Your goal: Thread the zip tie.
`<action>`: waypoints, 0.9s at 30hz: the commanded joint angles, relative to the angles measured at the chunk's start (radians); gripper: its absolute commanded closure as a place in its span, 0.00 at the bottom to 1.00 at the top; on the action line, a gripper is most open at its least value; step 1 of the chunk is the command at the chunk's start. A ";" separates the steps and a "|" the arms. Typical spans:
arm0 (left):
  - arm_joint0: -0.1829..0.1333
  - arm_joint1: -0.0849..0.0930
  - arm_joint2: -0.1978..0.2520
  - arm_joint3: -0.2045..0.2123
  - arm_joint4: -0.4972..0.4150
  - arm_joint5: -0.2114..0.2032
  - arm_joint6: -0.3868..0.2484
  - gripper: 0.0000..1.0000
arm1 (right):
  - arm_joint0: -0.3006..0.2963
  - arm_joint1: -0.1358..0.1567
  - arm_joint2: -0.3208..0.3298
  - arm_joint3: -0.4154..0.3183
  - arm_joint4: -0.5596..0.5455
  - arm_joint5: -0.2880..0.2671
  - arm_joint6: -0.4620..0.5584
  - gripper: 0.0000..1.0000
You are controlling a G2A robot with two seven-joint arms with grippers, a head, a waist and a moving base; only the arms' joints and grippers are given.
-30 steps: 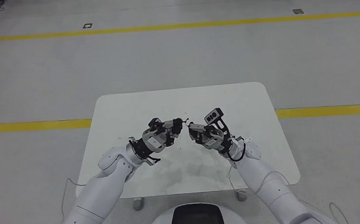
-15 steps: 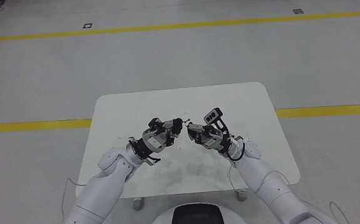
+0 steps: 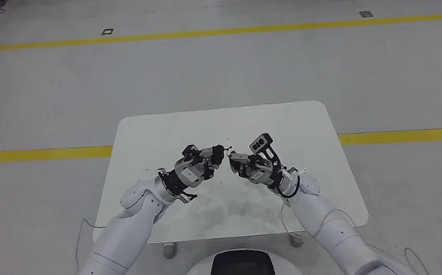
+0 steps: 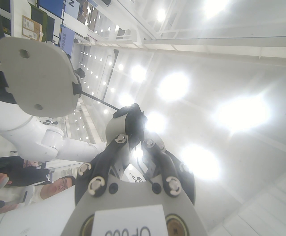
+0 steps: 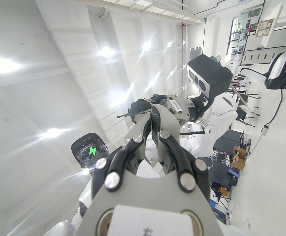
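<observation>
We are lining up the ends: the thin black plastic zip tie spans above the white table, left gripper pinched tight on one end, right gripper on the other. Next, we judge, the tip must meet the head squarely.

One zip tie is showing, a thin black strap; two grippers are pinching it, the left gripper and the right gripper; two white arms are carrying them; one white table is standing below them; two yellow lines are crossing the grey floor.
</observation>
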 commanded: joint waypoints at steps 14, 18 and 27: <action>0.000 0.000 0.000 0.000 0.000 0.000 0.000 1.00 | 0.003 -0.001 -0.010 0.015 -0.004 0.000 -0.005 1.00; 0.000 0.000 0.000 0.000 0.000 0.000 0.000 1.00 | 0.004 -0.001 -0.011 0.018 -0.003 0.000 -0.005 1.00; 0.000 0.000 0.000 0.000 0.000 0.000 0.000 1.00 | 0.007 -0.002 -0.015 0.029 -0.004 0.000 -0.006 1.00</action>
